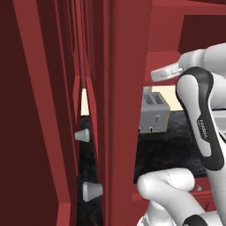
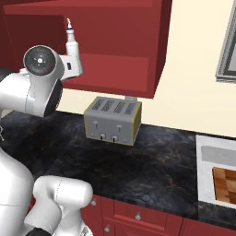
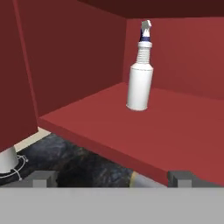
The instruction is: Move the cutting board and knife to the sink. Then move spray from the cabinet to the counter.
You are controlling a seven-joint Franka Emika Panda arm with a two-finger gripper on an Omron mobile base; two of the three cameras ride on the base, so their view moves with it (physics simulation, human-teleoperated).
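Nearest your hand camera, the claw [image 3: 112, 178] stands with its jaws apart and nothing between them, just short of the front edge of the cabinet [image 3: 144, 131] shelf. Your task object, the spray [image 3: 140, 74], stands upright on that shelf, set back from the front edge and toward the rear wall, well apart from the claw. In my judgement the step in hand is the reach for the bottle: keep the fingertips level with the plain white body below the ribbed neck, advance straight in above the shelf floor, and close only once the body sits squarely between the jaws; a tall narrow bottle will likely tip if nudged off-centre. Mind the shelf lip below and the cabinet side wall on the left of the hand view, both close to your line of entry. On the worktop [image 2: 152, 166] beneath, a toaster [image 2: 113, 120] stands near the back edge, so choose a set-down spot clear of it. The cutting board [image 2: 225, 185] lies in the sink [image 2: 205, 170] at the right end.
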